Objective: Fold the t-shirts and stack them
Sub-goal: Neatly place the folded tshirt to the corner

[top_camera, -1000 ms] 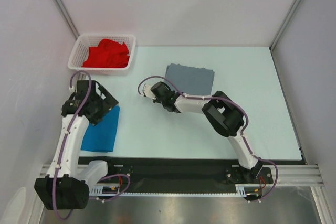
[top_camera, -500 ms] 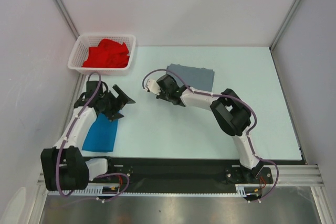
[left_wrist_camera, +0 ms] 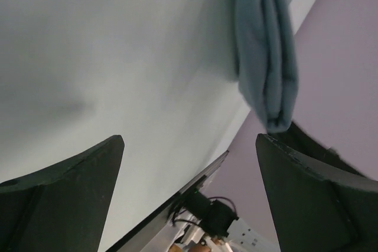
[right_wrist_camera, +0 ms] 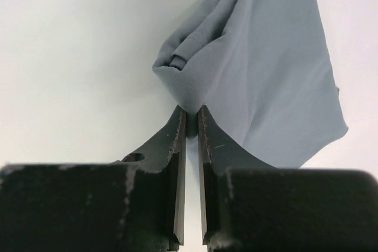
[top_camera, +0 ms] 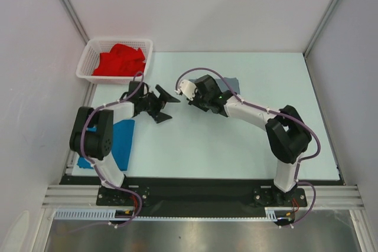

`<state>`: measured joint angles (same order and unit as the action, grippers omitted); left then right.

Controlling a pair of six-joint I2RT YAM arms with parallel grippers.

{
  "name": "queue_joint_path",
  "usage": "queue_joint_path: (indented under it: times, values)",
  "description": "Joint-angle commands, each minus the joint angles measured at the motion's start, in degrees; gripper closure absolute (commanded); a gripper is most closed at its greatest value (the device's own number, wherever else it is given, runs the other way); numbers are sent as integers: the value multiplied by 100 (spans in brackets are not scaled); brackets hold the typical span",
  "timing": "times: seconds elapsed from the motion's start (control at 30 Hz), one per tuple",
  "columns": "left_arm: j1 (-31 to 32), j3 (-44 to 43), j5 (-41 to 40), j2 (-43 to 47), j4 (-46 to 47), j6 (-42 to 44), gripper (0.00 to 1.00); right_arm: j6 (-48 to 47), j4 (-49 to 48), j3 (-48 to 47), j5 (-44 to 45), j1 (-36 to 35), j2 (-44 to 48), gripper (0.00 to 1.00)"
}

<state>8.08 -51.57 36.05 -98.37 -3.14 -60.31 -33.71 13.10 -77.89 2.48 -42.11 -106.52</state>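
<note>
Just behind the middle of the table, the right gripper is clamped on the grey shirt. Its two fingers stand almost together, with a bunched fold of cloth nipped between their tips. From that pinch the grey shirt spreads away in soft creases, with a rolled hem showing just beside the grip. From above, most of it is hidden under the right arm, and only its far corner shows.

Facing it from the left, the left gripper has its fingers spread wide apart and holds nothing. Bare table lies between them. Its wrist view shows the grey shirt as a folded bundle near the right-hand finger, though whether they touch cannot be told.

Near the left edge, the blue shirt lies flat on the table, partly covered by the left arm. At the far left corner, the red shirt sits crumpled inside the white basket, well apart from both grippers.
</note>
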Motion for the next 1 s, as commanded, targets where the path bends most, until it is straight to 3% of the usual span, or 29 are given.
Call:
queue_joint_path:
  times: [0.0,0.13,0.3,0.57,0.77,0.97]
  values:
    - [369,-564,218,-410,1366,-988,0,155,-27,159,-371,88,439,100]
    - [695,-1090,-124,-894,1431,-1246,0,216,-45,248,-468,115,562,100]
    - [897,-2014,-335,-1789,578,-1553,0,286,-45,213,-477,89,667,100]
    - [994,-3014,-1283,-2327,-782,-1414,0,436,-71,195,-626,185,878,100]
    - [1082,-3648,-1373,-2836,-855,-1316,0,471,-150,441,-661,203,1072,100]
    - [1170,-3755,-1426,-3056,-750,-1439,15,559,-229,459,-687,273,1063,100]
